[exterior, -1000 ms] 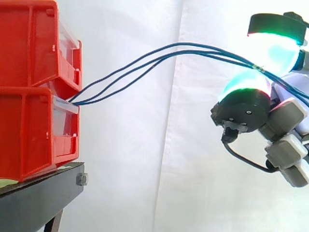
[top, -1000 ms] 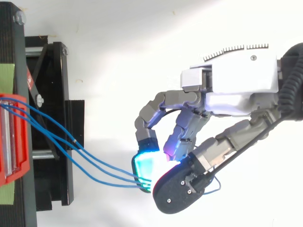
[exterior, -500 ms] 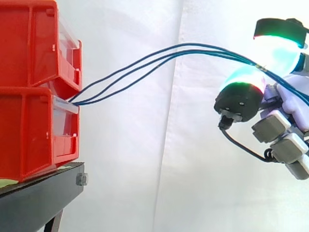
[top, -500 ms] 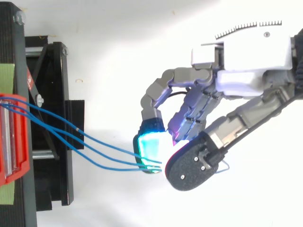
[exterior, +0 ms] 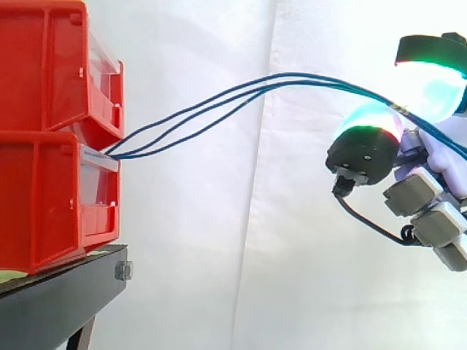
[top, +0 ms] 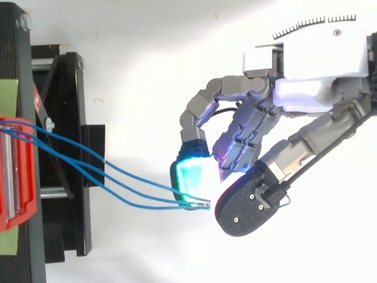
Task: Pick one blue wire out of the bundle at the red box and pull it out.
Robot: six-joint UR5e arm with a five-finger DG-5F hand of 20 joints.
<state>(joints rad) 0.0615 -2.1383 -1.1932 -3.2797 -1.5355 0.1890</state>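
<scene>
Now the hand (top: 312, 82), well rt of the red bins (exterior: 44, 131), pinches 3 blue wires (exterior: 292, 79) btw glowing fingertips (top: 194, 175), wires arching frm the bins' front.

A black metal stand (exterior: 62, 295), with a silver hex bolt (exterior: 123, 272) at its front corner and pale green strips (top: 8, 97) lying flat on its top face, stands before a creased white fabric curtain (exterior: 219, 240).

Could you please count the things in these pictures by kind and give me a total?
Blue wires: 3
Red bins: 2
Black stand: 1
Hand: 1
Total: 7
</scene>
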